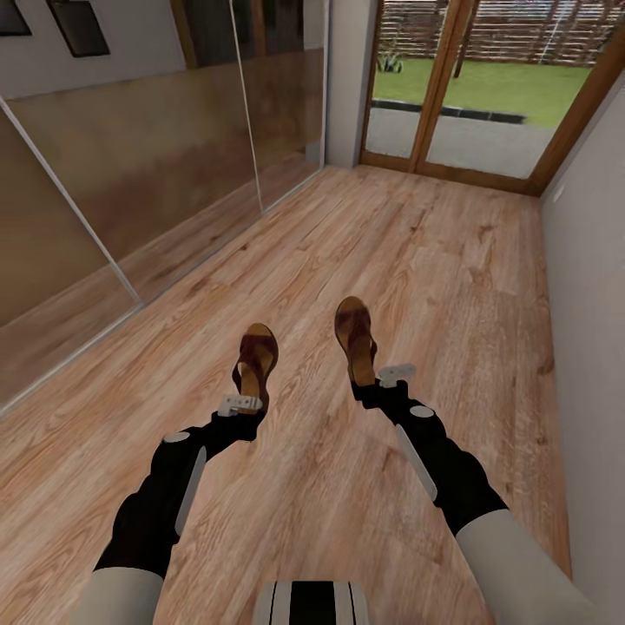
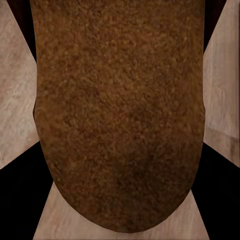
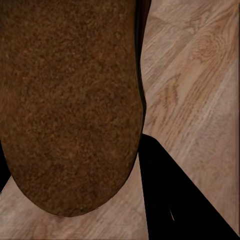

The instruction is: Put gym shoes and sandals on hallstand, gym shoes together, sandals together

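Sandals held above corridor floor (image 1: 417,260), left hand (image 1: 247,392) clamped on left sandal (image 1: 256,351), right hand (image 1: 369,382) on right sandal (image 1: 354,334).

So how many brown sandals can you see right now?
2. One brown leather sandal with a tan footbed is at the left gripper, and the other brown sandal is at the right gripper. Both are above the wood-plank floor. No others show here.
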Motion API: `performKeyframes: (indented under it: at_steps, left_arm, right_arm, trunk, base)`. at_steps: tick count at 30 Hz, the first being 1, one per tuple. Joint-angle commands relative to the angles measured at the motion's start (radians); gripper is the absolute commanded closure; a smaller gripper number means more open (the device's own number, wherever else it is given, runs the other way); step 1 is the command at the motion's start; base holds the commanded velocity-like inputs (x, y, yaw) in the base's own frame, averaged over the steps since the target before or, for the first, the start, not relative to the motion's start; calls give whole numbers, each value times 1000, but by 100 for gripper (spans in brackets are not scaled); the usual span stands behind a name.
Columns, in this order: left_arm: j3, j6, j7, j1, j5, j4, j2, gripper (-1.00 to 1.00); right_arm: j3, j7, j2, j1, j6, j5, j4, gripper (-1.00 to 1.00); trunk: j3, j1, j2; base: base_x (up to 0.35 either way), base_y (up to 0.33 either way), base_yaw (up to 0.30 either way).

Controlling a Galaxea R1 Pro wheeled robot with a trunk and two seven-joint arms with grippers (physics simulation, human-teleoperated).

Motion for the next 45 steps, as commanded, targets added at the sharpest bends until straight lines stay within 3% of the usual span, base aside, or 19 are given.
performKeyframes:
  at_steps: [1, 26, 35, 45]
  left_arm:
    - [3, 3, -10, 0, -12, -1, -1, 100]
    - [3, 3, -10, 0, -11, -1, -1, 100]
    - [3, 3, -10, 0, -11, -1, -1, 100]
    - [3, 3, -10, 0, -12, -1, -1, 100]
  right_arm:
    - [1, -7, 0, 0, 5, -13, -1, 100]
    - [0, -5, -3, 0, 5, -15, 2, 100]
    - [0, -5, -3, 0, 5, -16, 2, 100]
    - [0, -5, -3, 0, 5, -16, 2, 100]
  trunk:
    - [5, -1, 0]
    - [143, -12, 6]
    - [157, -12, 6]
    - [212, -16, 8]
  base:
    - [0, 0, 0]
    - [0, 0, 0]
    - [0, 0, 0]
    - [0, 0, 0]
